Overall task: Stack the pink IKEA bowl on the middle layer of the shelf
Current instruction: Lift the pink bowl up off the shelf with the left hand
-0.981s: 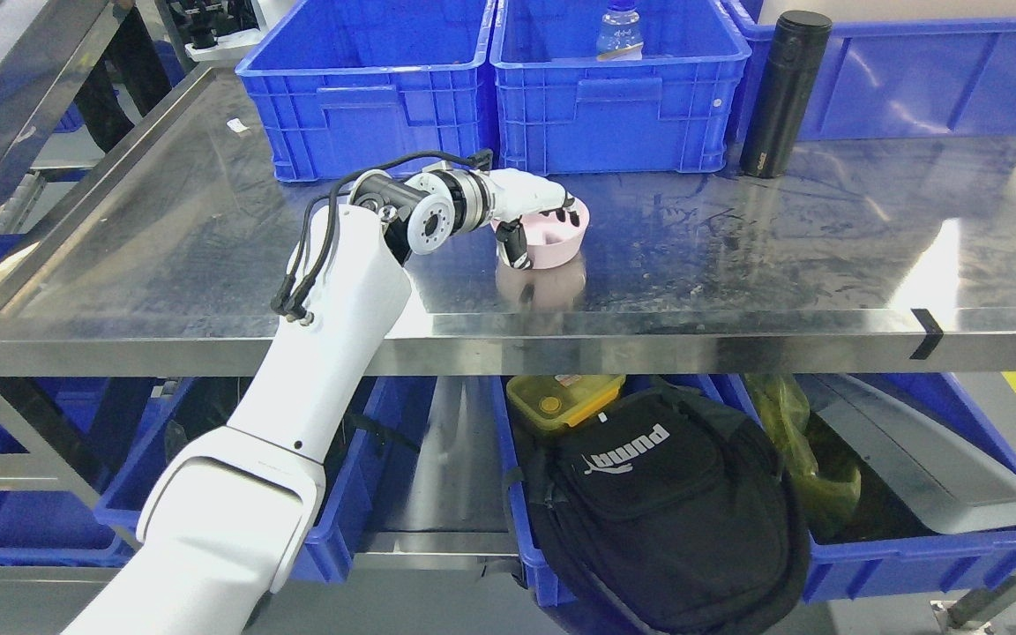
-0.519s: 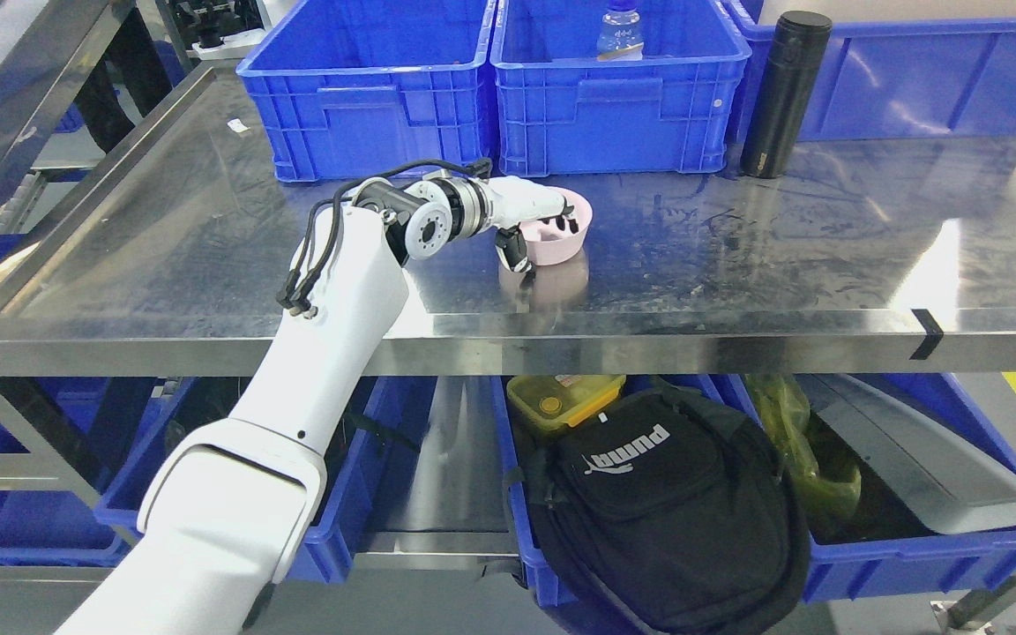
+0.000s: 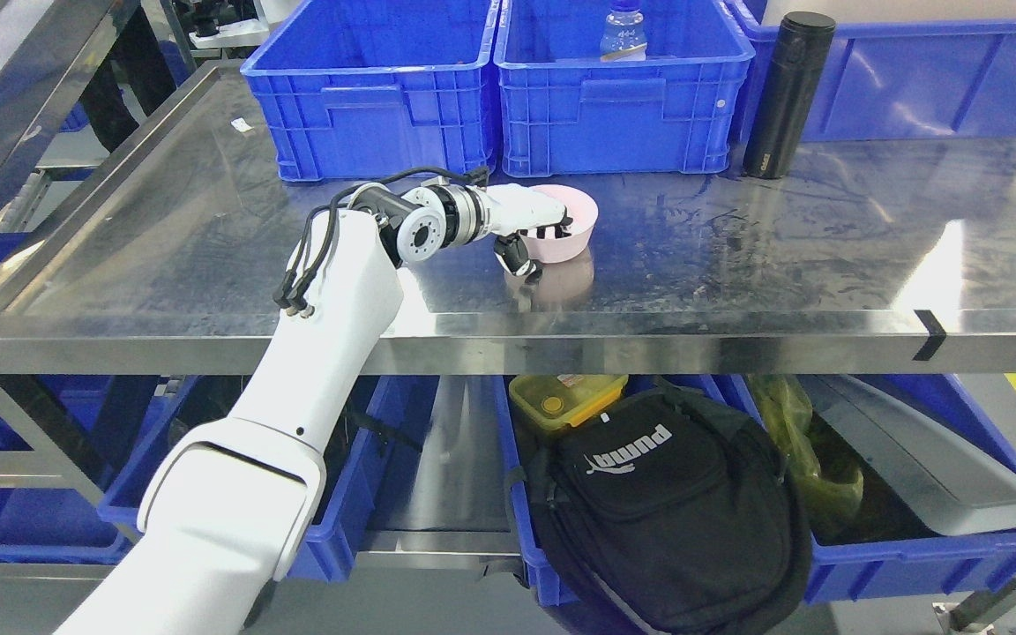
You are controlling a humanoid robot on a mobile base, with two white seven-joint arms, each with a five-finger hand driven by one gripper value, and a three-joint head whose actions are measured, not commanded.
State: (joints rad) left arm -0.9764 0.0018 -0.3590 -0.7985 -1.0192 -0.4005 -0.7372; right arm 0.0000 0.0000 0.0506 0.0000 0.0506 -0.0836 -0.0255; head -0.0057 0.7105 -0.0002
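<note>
A pink bowl [image 3: 575, 240] is held over the steel shelf [image 3: 737, 256], with its reflection showing just beneath it. My left hand [image 3: 533, 240] reaches in from the lower left and is shut on the bowl's near-left rim: black-tipped fingers [image 3: 552, 231] hook inside the bowl and the thumb [image 3: 515, 259] presses on its outer wall. Whether the bowl touches the shelf surface I cannot tell. My right arm does not show.
Blue bins [image 3: 371, 84] [image 3: 623, 88] [image 3: 940, 79] line the back of the shelf; a water bottle [image 3: 621, 31] stands in the middle one. A black flask [image 3: 784, 94] stands at back right. Below are a black bag [image 3: 662, 494] and a yellow box [image 3: 565, 397].
My left hand has closed its grip on the bowl and moved down slightly. The camera has shifted slightly.
</note>
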